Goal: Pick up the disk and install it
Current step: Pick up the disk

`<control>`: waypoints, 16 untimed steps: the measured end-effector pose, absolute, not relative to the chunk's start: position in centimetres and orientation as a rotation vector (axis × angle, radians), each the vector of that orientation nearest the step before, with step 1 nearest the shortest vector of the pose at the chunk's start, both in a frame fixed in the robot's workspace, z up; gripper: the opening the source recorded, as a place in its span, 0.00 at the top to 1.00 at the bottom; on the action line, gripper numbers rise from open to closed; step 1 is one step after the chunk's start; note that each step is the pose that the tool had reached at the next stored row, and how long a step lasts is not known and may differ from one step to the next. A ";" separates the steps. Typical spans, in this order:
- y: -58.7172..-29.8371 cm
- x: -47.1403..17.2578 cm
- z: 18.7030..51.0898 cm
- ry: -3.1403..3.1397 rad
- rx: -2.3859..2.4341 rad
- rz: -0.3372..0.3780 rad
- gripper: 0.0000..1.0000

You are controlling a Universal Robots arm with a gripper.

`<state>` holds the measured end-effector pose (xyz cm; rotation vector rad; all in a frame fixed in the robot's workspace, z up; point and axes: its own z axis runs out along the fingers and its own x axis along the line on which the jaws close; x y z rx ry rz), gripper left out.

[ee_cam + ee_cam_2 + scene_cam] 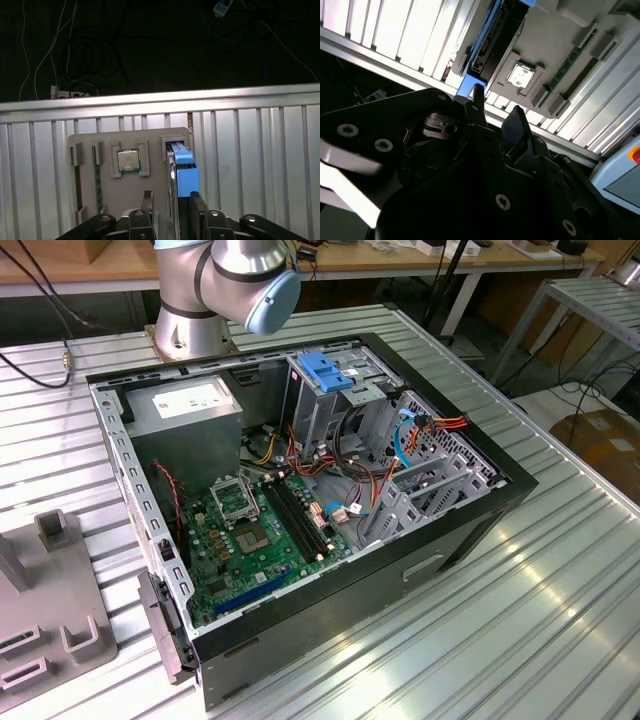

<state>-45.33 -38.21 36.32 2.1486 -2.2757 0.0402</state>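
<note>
Disk (184,170) stands on edge in a slot of the grey holder (120,195), beside a processor chip (128,160). The gripper (171,201) hangs open astride it, holding nothing. Pickup stage, I judge: closing calls for jaws square on both faces.

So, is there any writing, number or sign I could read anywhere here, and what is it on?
No text is legible.
White label on the grey metal box: print too small.
Square silver chip: markings blurred.
Green circuit board: markings too small.
</note>
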 end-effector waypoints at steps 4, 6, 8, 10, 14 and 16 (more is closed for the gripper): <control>-38.2 -45.4 35.6 -2.271 2.155 0.042 0.57; -38.2 -45.4 35.3 -2.272 2.155 0.041 0.50; -38.2 -45.4 34.9 -2.272 2.155 0.040 0.50; -38.1 -45.4 34.8 -2.272 2.156 0.039 0.50; -38.0 -45.5 34.6 -2.274 2.157 0.036 0.50; -37.9 -45.5 34.5 -2.275 2.158 0.035 0.50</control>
